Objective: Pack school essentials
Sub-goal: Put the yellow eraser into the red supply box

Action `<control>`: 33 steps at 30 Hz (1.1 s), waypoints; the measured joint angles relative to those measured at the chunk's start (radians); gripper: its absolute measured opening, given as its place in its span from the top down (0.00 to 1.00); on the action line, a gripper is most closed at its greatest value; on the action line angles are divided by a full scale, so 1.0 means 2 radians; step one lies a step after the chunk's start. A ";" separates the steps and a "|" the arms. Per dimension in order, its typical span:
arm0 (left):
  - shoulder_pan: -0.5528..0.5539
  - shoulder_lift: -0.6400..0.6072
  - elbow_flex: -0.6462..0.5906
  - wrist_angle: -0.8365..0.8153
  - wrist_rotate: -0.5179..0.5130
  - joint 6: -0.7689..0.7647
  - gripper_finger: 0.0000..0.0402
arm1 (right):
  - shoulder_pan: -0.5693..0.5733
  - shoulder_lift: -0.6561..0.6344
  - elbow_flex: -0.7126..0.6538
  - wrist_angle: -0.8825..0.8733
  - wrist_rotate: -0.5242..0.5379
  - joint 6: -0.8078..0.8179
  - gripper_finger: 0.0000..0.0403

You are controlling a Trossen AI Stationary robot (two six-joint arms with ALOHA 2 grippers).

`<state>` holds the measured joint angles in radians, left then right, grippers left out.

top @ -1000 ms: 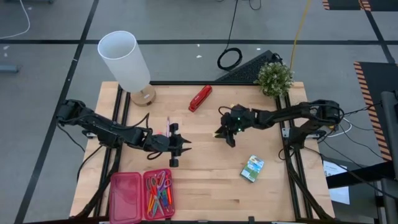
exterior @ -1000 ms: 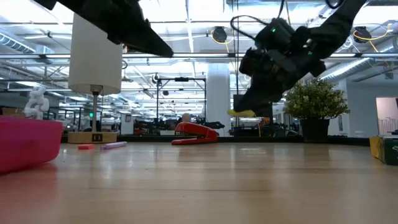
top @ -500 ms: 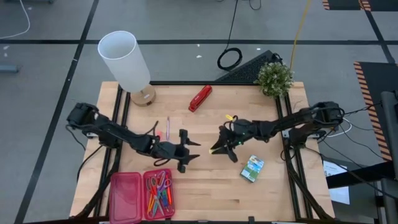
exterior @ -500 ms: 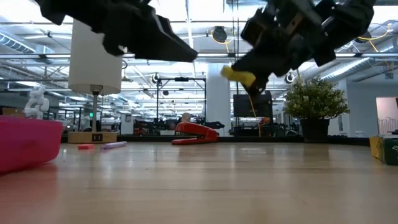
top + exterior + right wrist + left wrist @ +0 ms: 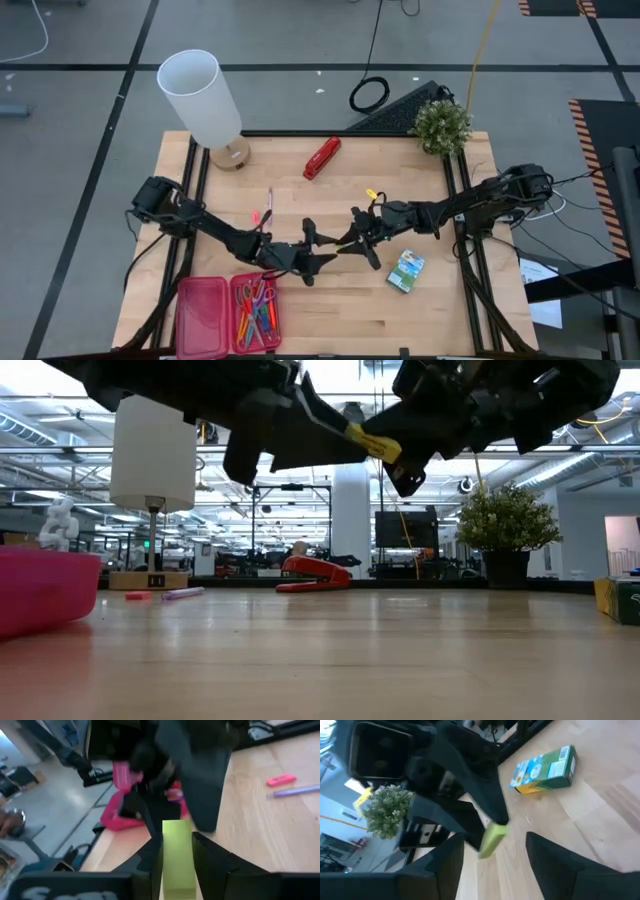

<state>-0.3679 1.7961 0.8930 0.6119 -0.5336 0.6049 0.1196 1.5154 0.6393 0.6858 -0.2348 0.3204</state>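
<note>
Right pincer (image 5: pixel 347 243) grips yellow-green eraser (image 5: pixel 177 856) facing spread left pincer (image 5: pixel 322 251).

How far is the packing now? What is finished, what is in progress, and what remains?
Done: scissors and pens already lie in the pink case. In hand: the right gripper holds a yellow-green highlighter above the table, its tip toward the open left gripper, which looks like a handover. Left: the crayon box, the purple pen and a pink eraser lie loose on the table.

crayon box (image 5: pixel 406 270) beside grippers, stapler (image 5: pixel 322 157) well apart
</note>
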 joint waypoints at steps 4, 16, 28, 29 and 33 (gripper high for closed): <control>0.000 0.012 0.018 0.000 -0.001 0.010 0.55 | 0.001 0.000 0.000 0.003 -0.002 0.017 0.78; -0.011 0.012 0.022 -0.001 0.007 0.041 0.80 | 0.001 0.000 0.000 0.008 -0.005 0.036 0.78; -0.013 0.012 0.022 -0.004 0.010 0.020 0.94 | 0.000 0.000 0.000 0.006 -0.001 0.064 0.50; -0.013 0.011 0.022 -0.005 0.013 0.014 0.93 | 0.000 -0.001 0.000 0.007 0.000 0.064 0.46; -0.016 0.002 0.022 -0.007 0.017 -0.016 0.90 | -0.002 -0.017 0.001 0.004 0.002 0.048 0.34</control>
<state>-0.3999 1.7993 0.9363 0.5973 -0.4994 0.5724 0.1162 1.4819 0.6407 0.6938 -0.2313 0.4160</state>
